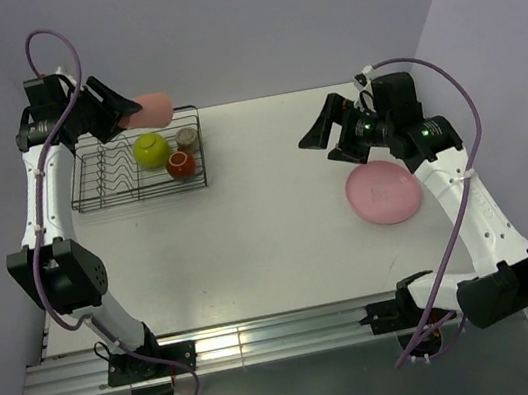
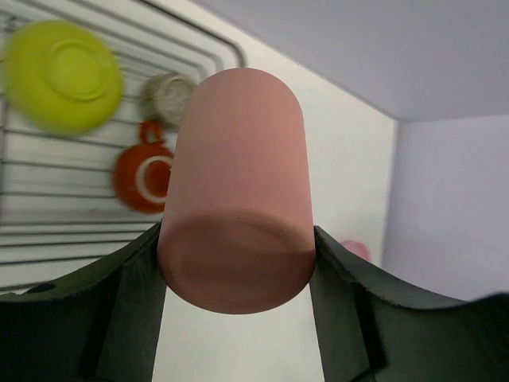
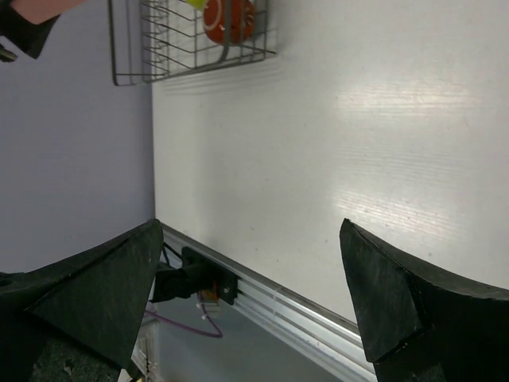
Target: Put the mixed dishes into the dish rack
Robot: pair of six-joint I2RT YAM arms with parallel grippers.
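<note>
- Dish rack (image 1: 99, 180) — dark wire, at the far left corner of the table (image 1: 272, 247).
- Left gripper (image 1: 132, 114) — clamped on the salmon-pink cup (image 2: 238, 183), which is held on its side above the rack's far rim.
- Lime-green bowl (image 1: 151, 149), orange-red mug (image 1: 180, 165), beige-grey cup (image 1: 187, 137) — inside the rack, at its right end.
- Pink plate (image 1: 383, 193) — flat on the table, well right of the rack.
- Right gripper (image 1: 328, 146) — jaws spread wide and empty, well right of the rack, just beside the plate.
</note>
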